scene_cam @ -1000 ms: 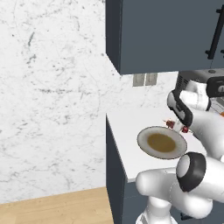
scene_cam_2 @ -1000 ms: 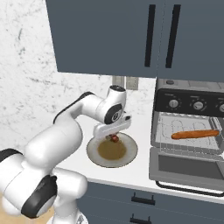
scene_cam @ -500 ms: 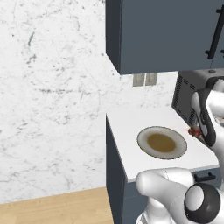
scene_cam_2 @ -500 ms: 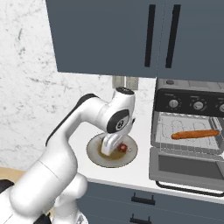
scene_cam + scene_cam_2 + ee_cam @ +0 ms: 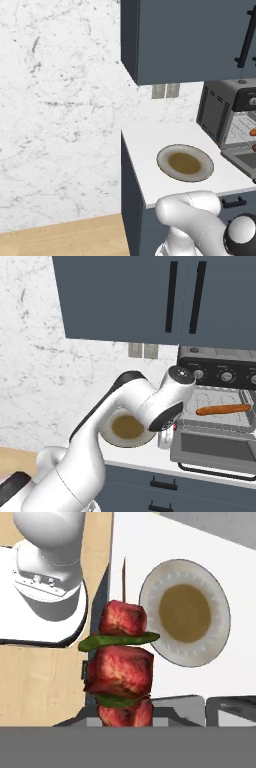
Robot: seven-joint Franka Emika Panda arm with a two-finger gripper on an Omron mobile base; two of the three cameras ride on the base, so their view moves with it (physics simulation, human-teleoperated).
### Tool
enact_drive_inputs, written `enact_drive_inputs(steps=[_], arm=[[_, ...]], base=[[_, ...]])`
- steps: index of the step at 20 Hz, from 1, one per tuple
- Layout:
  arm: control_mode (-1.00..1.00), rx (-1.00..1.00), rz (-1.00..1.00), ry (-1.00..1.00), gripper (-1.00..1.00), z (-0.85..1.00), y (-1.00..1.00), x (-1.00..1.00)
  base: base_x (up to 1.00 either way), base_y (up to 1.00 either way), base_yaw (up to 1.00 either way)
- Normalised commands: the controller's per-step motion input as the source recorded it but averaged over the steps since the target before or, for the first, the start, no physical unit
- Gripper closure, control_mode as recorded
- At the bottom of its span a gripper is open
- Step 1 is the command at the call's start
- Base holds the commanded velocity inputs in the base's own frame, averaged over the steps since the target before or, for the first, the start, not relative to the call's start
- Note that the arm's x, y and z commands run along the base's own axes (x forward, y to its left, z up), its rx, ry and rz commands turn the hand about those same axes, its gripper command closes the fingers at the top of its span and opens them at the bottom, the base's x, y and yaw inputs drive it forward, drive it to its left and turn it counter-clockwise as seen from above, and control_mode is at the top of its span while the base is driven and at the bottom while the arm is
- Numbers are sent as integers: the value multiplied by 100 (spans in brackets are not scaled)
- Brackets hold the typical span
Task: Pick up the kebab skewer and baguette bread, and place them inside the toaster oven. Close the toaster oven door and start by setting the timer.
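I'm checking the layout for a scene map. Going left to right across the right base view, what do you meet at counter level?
Marble wall → plate → toaster oven door → baguette bread on the rack of the toaster oven.

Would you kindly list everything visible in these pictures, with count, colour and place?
kebab skewer: one, red and green chunks, held at the gripper, above the counter's edge.
baguette bread: one, orange-brown, on the rack inside the toaster oven.
toaster oven: one, dark grey-black, right end of the counter.
toaster oven door: one, grey-framed, folded down open.
plate: one, pale rim, brown centre, on the counter.
counter: one, white.
wall cupboard: dark blue, above.
gripper: one, shut on the skewer.
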Motion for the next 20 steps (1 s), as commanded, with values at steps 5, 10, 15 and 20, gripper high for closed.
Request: enact_drive_inputs(steps=[5,10,15,20], arm=[[-100,-9,30,-53,100,39,-82,-5],[-100,-2,13,-21,100,1,-75,16],[-100,0,-2,-6,100,-3,-48,59],[-100,0,-16,-2,100,-16,-29,67]], base=[[0,0,0],[0,0,0],[0,0,0],[0,0,0]])
